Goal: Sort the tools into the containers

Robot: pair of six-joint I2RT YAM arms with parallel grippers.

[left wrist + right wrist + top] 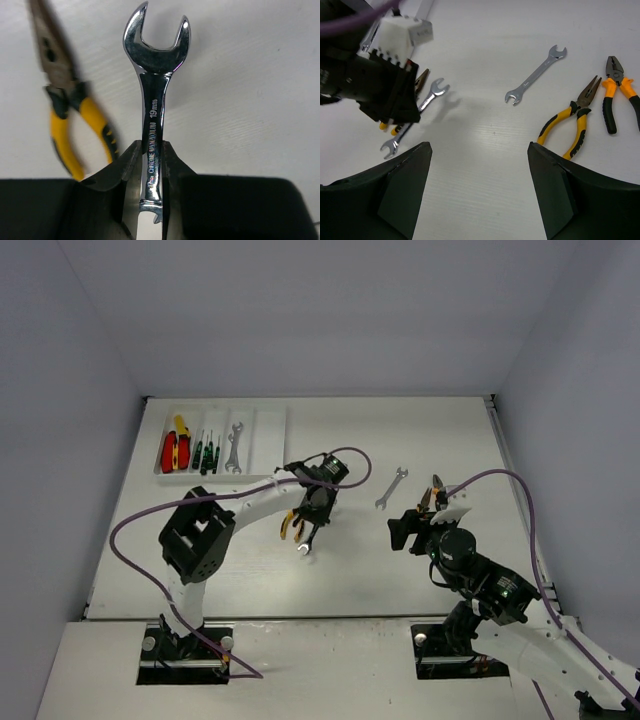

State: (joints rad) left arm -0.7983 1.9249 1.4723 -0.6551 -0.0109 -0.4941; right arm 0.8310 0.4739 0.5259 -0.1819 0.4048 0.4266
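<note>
The white tabletop (420, 440) carries the tray (270, 440) at 10 o'clock. Its 4 lanes keep kinds apart: knives (172, 450), screwdrivers (205, 452), 2 sorted wrenches (235, 448), and a bare 3 o'clock lane, probably meant for pliers. The right tool (479, 185) hangs wide open and empty near long-nose pliers (572, 117). The left tool (151, 152), mid-tabletop, is closed tight on a silver wrench (156, 50), pinching the shank's narrow edges so the head juts forward, likely bound for the wrench lane at 11 o'clock. Yellow-handled pliers (60, 95) lie at its 9 o'clock.
</note>
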